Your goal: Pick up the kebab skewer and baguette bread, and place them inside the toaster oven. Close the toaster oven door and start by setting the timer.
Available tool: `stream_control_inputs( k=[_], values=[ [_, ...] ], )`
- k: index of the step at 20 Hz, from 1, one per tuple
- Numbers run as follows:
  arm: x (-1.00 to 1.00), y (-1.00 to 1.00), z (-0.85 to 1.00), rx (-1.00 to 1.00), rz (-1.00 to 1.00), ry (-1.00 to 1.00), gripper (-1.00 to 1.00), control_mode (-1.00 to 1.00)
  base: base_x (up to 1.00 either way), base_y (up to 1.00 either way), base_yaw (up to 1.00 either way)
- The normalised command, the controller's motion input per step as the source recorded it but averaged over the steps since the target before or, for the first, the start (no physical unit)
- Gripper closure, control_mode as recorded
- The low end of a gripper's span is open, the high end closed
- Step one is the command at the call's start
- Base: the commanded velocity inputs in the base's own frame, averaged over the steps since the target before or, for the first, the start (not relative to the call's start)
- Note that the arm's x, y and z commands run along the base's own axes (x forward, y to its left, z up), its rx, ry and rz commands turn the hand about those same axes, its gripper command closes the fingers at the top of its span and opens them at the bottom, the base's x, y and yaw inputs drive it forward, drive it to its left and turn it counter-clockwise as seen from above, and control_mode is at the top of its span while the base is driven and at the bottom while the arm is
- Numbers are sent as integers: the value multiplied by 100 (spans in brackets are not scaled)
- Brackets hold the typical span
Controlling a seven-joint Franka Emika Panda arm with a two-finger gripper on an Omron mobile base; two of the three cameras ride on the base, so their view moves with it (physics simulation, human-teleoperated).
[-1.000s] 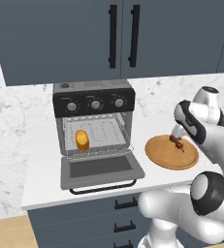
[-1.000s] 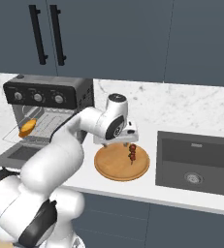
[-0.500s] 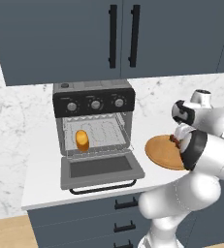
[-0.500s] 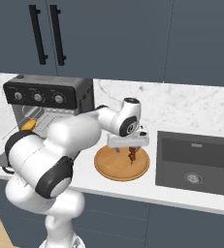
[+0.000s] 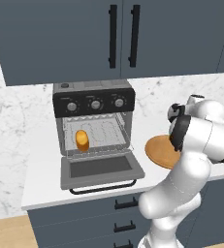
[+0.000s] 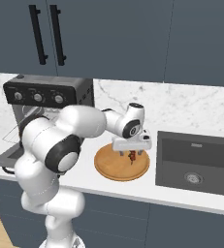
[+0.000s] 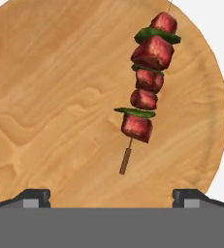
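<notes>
A: Counter (image 6: pixel 147 186) first, white marble-look, with dark blue drawers below and dark cabinets (image 5: pixel 123 36) overhead. A black sink (image 6: pixel 193 162) sits sunk in at the right side.

B: And nearest the arm, the round wooden plate (image 6: pixel 108 167), its front rim close to the counter's edge. The gripper (image 6: pixel 131 154) hangs right above it, jaws spread wide, nothing between them.

A: From the hand view the kebab skewer (image 7: pixel 147 82) lies flat on the plate (image 7: pixel 60 106), toward one side, its far tip cut off by the frame. Plenty of bare wood beside it.

B: From the left base view the robot's own forearm covers the skewer and half the plate (image 5: pixel 159 150).

A: Further along, the toaster oven (image 5: pixel 94 121) stands against the marble backsplash. The toaster oven door (image 5: pixel 101 169) is dropped flat, its handle reaching nearly to the counter's front edge.

B: The baguette bread (image 5: pixel 82 140) lies front to back on the wire rack (image 5: pixel 104 133), left side, open rack to its right.

A: From the right base view the arm hides most of the oven's mouth.
</notes>
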Motion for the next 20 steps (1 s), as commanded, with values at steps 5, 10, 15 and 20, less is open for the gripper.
stream_control_inputs(
  k=[5, 10, 15, 20],
  values=[
    [28, 0, -29, 0, 2, 0, -100, -100, 0, 0, 0],
    [34, 0, -21, 0, 1, 0, -100, -100, 0, 0, 0],
    [23, -1, -22, 0, 1, 1, -100, -100, 0, 0, 0],
    [13, -3, -19, 0, 0, 2, -100, -100, 0, 0, 0]
  ],
)
